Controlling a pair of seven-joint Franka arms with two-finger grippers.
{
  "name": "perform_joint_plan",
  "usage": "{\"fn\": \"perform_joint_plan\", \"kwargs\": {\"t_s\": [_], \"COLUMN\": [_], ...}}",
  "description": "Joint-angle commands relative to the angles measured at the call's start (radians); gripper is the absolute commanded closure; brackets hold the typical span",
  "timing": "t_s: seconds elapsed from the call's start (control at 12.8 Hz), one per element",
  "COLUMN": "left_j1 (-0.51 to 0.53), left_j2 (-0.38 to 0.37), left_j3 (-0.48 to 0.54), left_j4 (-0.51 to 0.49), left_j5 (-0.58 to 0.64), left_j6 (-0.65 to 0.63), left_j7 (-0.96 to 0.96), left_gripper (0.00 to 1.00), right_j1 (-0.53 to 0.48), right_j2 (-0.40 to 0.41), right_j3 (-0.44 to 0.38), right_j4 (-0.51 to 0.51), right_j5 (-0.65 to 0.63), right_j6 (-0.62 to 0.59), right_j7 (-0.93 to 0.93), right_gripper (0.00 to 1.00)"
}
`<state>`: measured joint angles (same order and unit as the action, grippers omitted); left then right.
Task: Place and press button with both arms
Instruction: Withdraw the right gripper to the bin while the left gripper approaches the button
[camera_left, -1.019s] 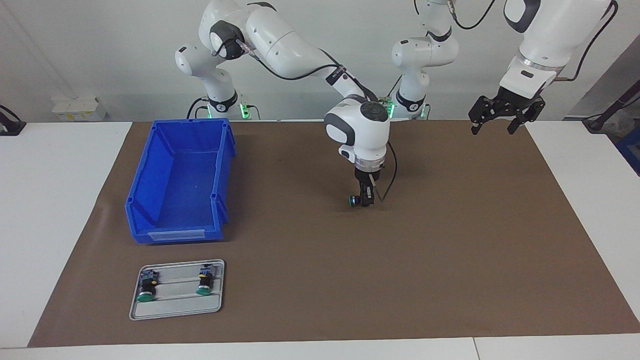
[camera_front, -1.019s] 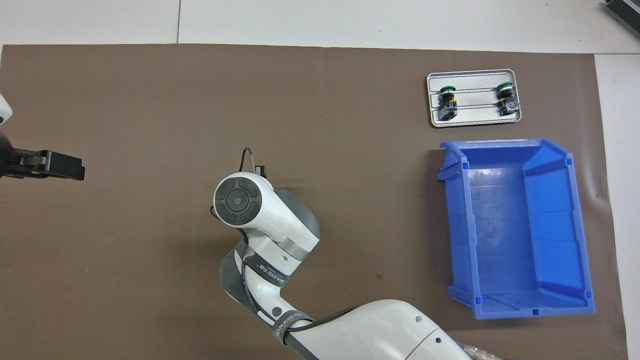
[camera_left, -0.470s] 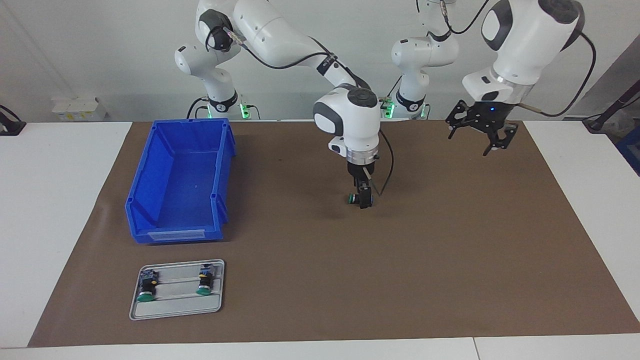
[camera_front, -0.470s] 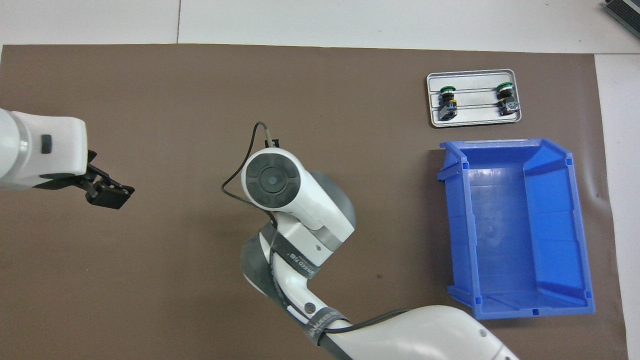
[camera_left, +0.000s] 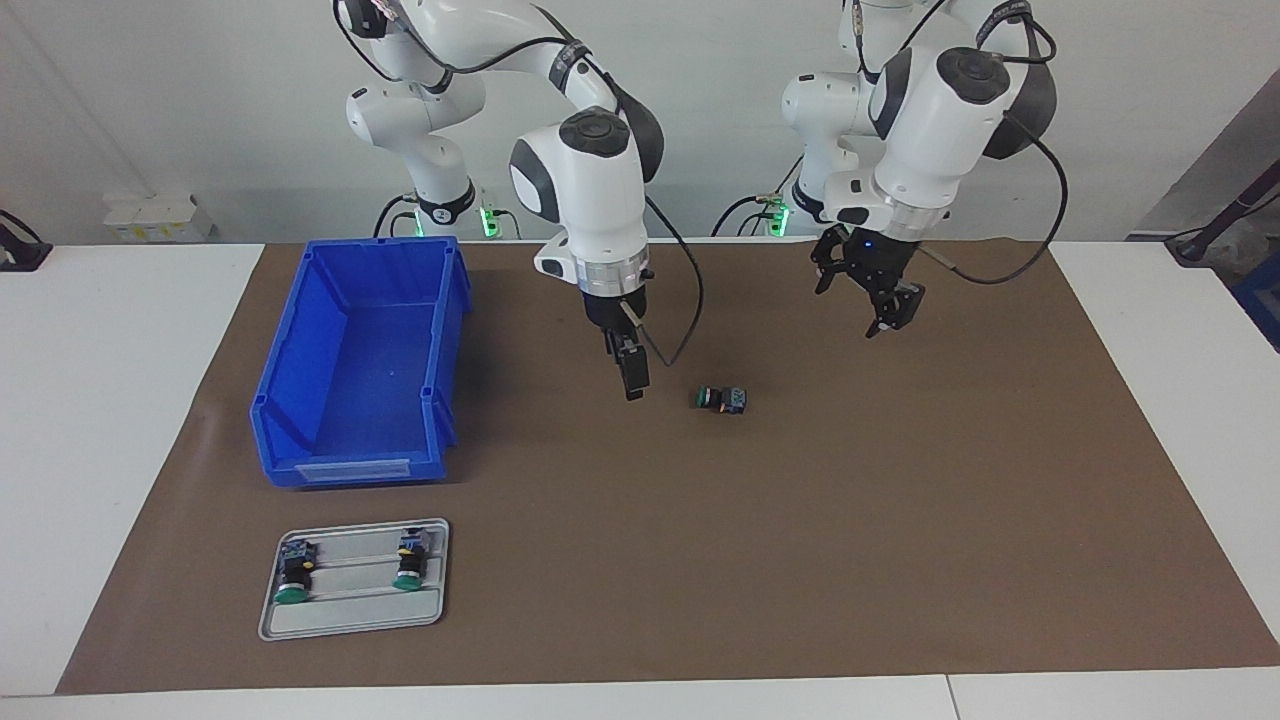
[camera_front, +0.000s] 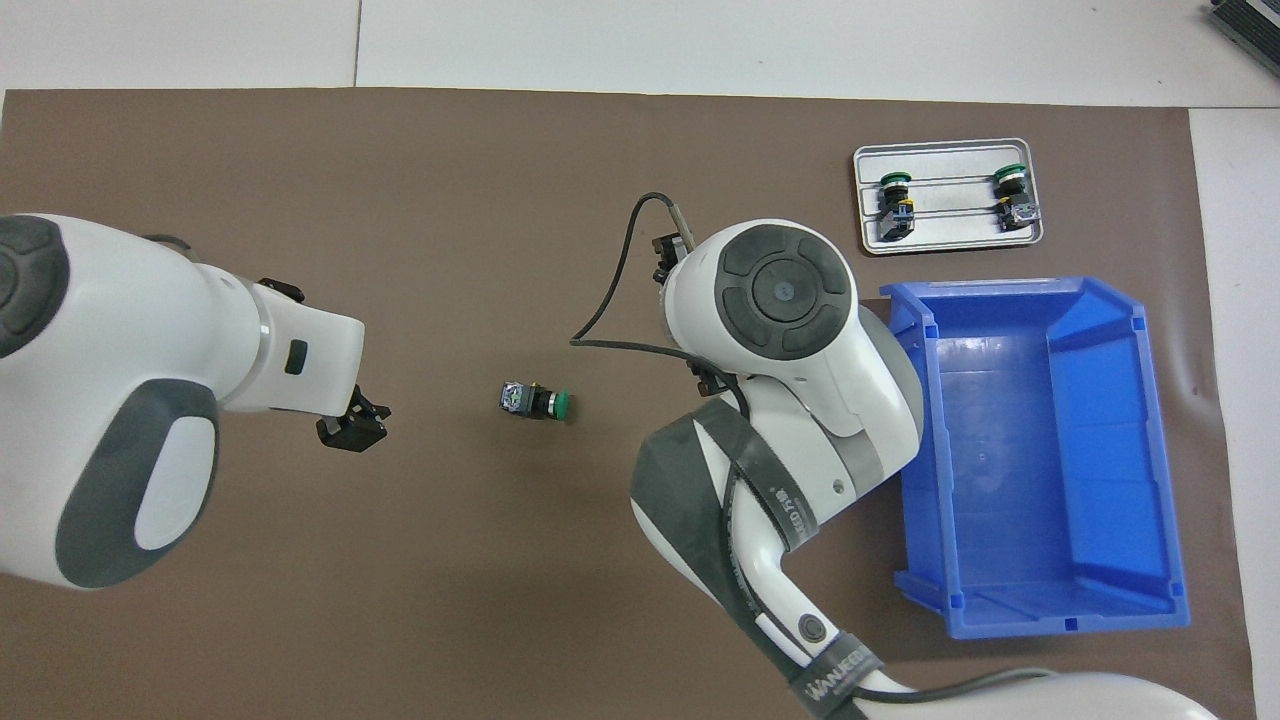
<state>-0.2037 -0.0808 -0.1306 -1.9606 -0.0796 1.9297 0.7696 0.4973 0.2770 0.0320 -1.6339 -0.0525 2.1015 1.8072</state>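
A green-capped button (camera_left: 720, 399) (camera_front: 536, 401) lies on its side on the brown mat, alone, with its cap toward the right arm's end of the table. My right gripper (camera_left: 632, 385) hangs open and empty well above the mat, between the button and the blue bin. In the overhead view its own wrist hides it. My left gripper (camera_left: 852, 305) (camera_front: 350, 430) is open and empty, raised over the mat on the side of the button toward the left arm's end.
The blue bin (camera_left: 370, 370) (camera_front: 1000, 450) stands empty toward the right arm's end. Farther from the robots than the bin, a grey tray (camera_left: 350, 615) (camera_front: 950, 235) holds two more buttons (camera_left: 291, 578) (camera_front: 895, 195).
The right gripper let go of the button on the mat, then rose and drew away toward the bin. The left arm swung in from the table's end toward the button.
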Motion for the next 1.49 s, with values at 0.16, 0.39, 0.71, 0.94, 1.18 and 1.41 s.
{"fn": "perform_joint_plan", "kwargs": {"t_s": [0.16,0.39,0.71,0.94,1.18,1.41], "left_j1": [-0.123,-0.154,-0.181,-0.203,-0.238,-0.249], "left_j2": [0.084,0.098,0.122,0.165,0.231,0.286], "left_j3": [0.017,0.017,0.019,0.020,0.023,0.023], "left_j4": [-0.075,-0.118,-0.121,-0.121,-0.116,-0.113], "left_j5": [-0.014,-0.014,-0.014,-0.012,-0.008,-0.002], "left_j6": [0.208,0.321,0.362,0.382,0.407,0.440], "left_j7": [0.107,0.215,0.310,0.310,0.304,0.300], "left_gripper": [0.00,0.00,0.00,0.00,0.00,0.00], "right_j1": [-0.117,-0.198,-0.324,-0.410,-0.463,-0.490], "right_j2": [-0.133,-0.211,-0.248,-0.262,-0.283,-0.283], "right_j3": [0.017,0.016,0.016,0.014,0.006,0.003], "right_j4": [-0.121,-0.187,-0.184,-0.176,-0.164,-0.098], "right_j5": [0.035,0.045,0.043,0.043,0.043,0.036], "right_j6": [-0.009,-0.056,-0.161,-0.190,-0.239,-0.319], "right_j7": [-0.273,-0.527,-1.023,-1.419,-1.595,-1.648], "right_gripper": [0.01,0.00,0.00,0.00,0.00,0.00]}}
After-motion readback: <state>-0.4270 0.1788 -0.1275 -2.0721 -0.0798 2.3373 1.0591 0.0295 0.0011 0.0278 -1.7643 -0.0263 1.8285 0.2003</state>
